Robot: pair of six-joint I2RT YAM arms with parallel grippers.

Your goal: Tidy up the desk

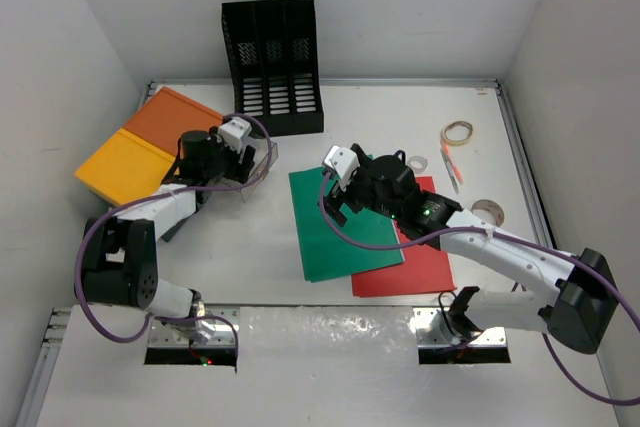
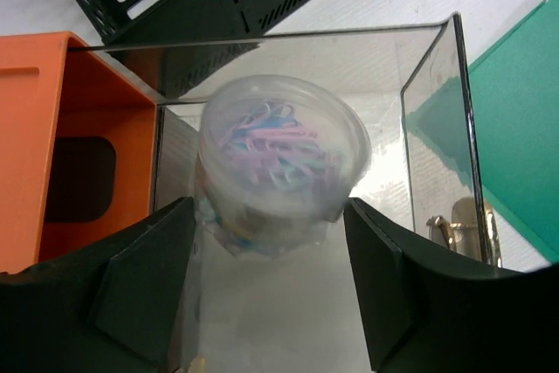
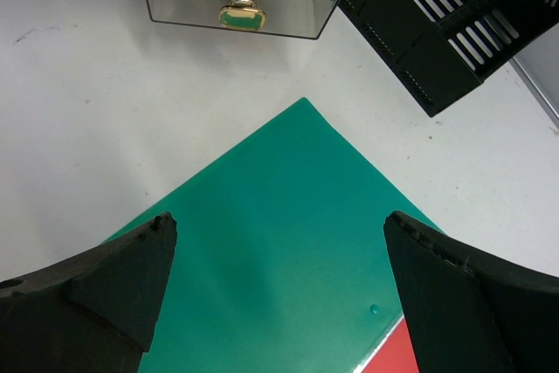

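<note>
The white desk (image 1: 250, 257) holds a clear drawer (image 1: 255, 162) pulled out of the orange-and-yellow drawer box (image 1: 140, 142). In the left wrist view a clear tub of coloured paper clips (image 2: 279, 163) sits tilted and blurred inside the drawer (image 2: 437, 128). My left gripper (image 2: 271, 286) is open, with a finger on each side of the tub's lower part and a thin gap to it. My right gripper (image 3: 279, 286) is open and empty, hovering over the green folder (image 3: 297, 242). The green folder (image 1: 340, 237) overlaps a red folder (image 1: 420, 262).
A black mesh file rack (image 1: 272, 62) stands at the back, close behind the drawer. The drawer's gold handle (image 3: 240, 15) faces the right arm. A tape roll (image 1: 458, 132), an orange pen (image 1: 449, 162), a small ring (image 1: 417, 162) and another roll (image 1: 488, 211) lie at the right.
</note>
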